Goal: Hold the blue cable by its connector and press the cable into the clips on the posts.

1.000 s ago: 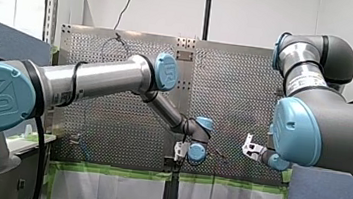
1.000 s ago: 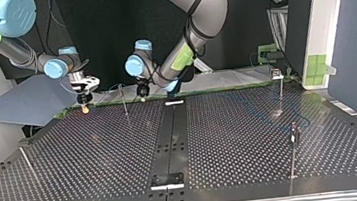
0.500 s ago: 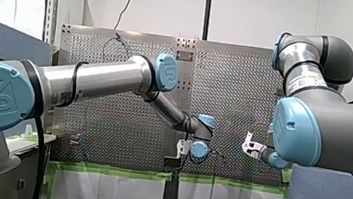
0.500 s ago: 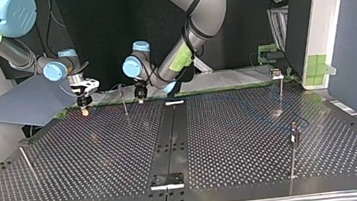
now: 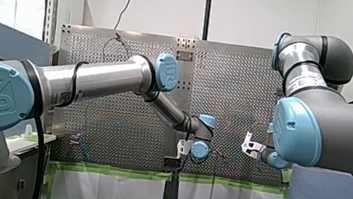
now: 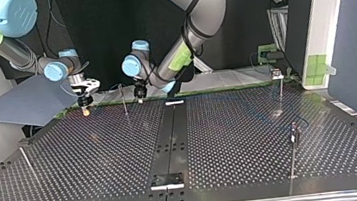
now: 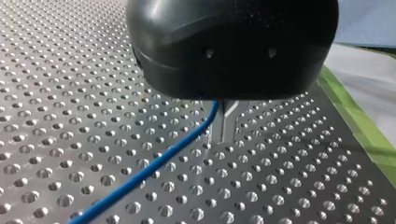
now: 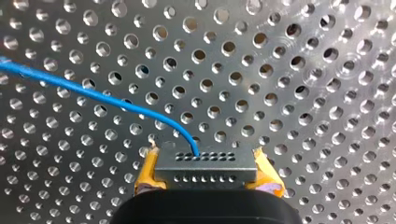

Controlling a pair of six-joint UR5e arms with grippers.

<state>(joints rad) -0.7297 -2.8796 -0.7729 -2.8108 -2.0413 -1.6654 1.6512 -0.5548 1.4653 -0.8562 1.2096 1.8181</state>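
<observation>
Fingers with yellow pads [image 8: 145, 171] on my right gripper [image 8: 205, 171] pinch one grey holed connector [image 8: 205, 162]. One thin blue cable [image 8: 93, 95] curves out of it. I cannot tell whether my left gripper [image 7: 225, 123] is open. Four thin metal posts [image 6: 123, 100] stand.

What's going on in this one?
Two arms work a blue cable over a perforated table. My right tool has its yellow pads shut on the grey connector, and the cable leaves one of the connector's holes. The cable runs up under my left tool, which hangs low over the table beside a thin post. Whether my left tool grips the cable, or any clip holds it, cannot be made out.
</observation>
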